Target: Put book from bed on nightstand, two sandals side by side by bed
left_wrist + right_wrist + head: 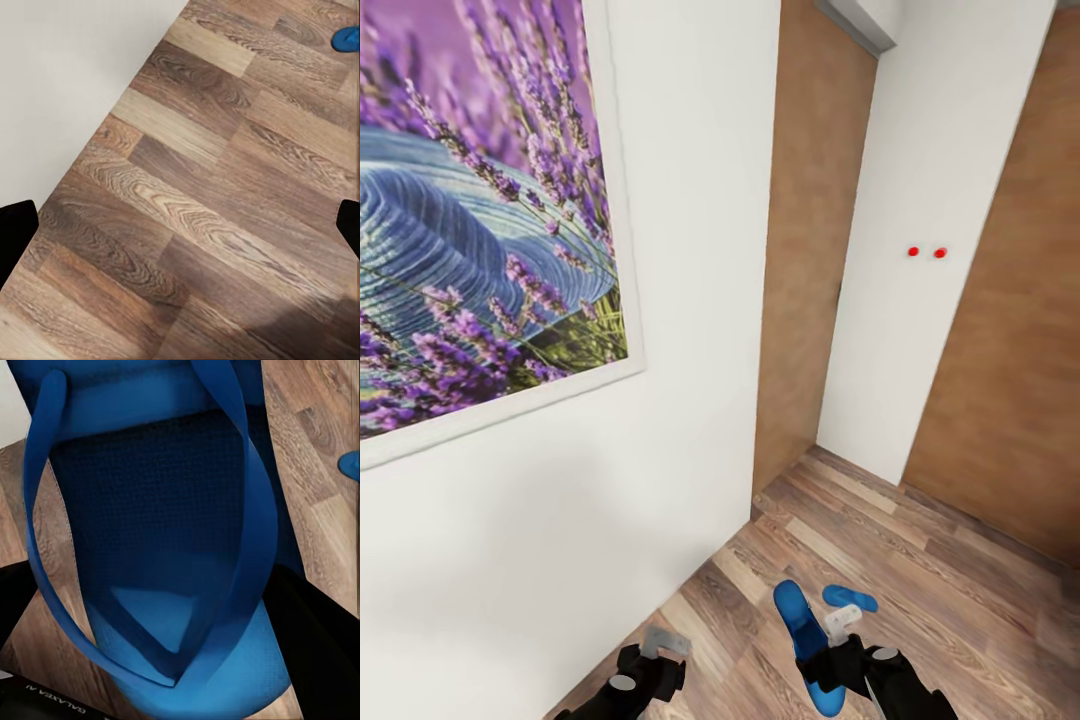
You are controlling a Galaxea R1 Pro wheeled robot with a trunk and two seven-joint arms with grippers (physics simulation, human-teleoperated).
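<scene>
Carrying one sandal (pixel 805 640) clenched in my right gripper (pixel 838 655); its mate (pixel 850 598) lies on the floor at one o'clock. Left gripper (pixel 660 655) spread, empty. Next I need the bed found.

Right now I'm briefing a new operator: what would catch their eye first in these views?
First, the large lavender picture on the white wall at the head view's left. Next, the bright blue sandal held in the right gripper low over the wooden floor, with the other sandal lying on the floor just beyond it.
</scene>
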